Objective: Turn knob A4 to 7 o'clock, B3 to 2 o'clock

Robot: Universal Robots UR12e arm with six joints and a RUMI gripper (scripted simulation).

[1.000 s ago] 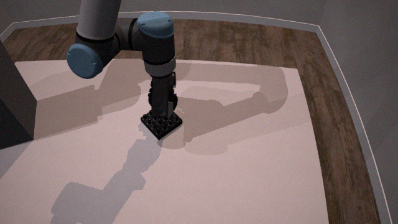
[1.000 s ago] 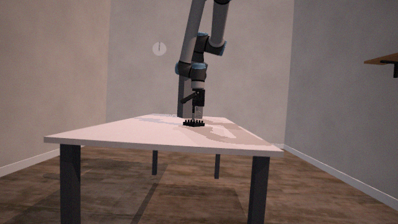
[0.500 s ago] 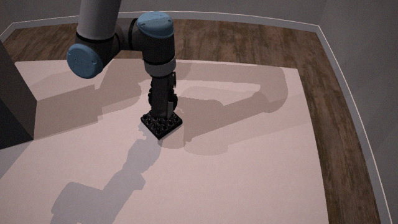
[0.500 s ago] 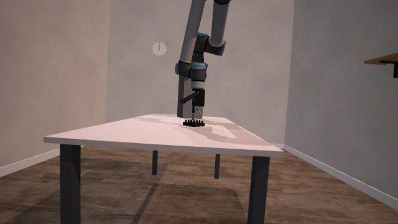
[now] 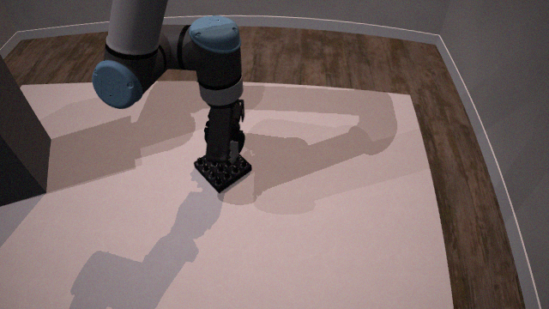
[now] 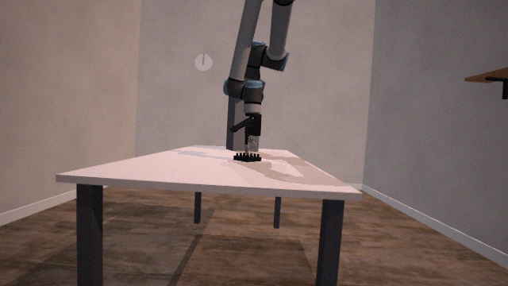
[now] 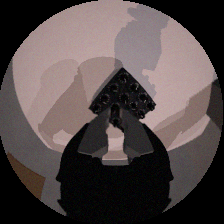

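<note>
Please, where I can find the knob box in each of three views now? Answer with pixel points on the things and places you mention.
Top: black knob box (image 5: 220, 182) (image 6: 248, 159) (image 7: 122, 75), just left of centre, below the gripper (image 5: 227, 160) (image 6: 247, 154) (image 7: 114, 107).
Exterior: centre, slightly below the middle.
Wrist: centre, above the gripper's body.
Shared landmark: the gripper.

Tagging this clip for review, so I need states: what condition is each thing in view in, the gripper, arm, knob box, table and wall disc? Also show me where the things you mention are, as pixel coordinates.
Gripper (image 5: 233, 160) (image 6: 247, 154) (image 7: 114, 107): pointing down at the knob box; whether it grips a knob, cannot tell.
Arm (image 5: 219, 64) (image 6: 242, 59): reaching down over the table.
Knob box (image 5: 220, 187) (image 6: 248, 160) (image 7: 123, 73): flat on the table, knobs up.
Table (image 5: 343, 236) (image 6: 159, 171): upright on its legs.
Wall disc (image 6: 203, 65): mounted on the wall.
</note>
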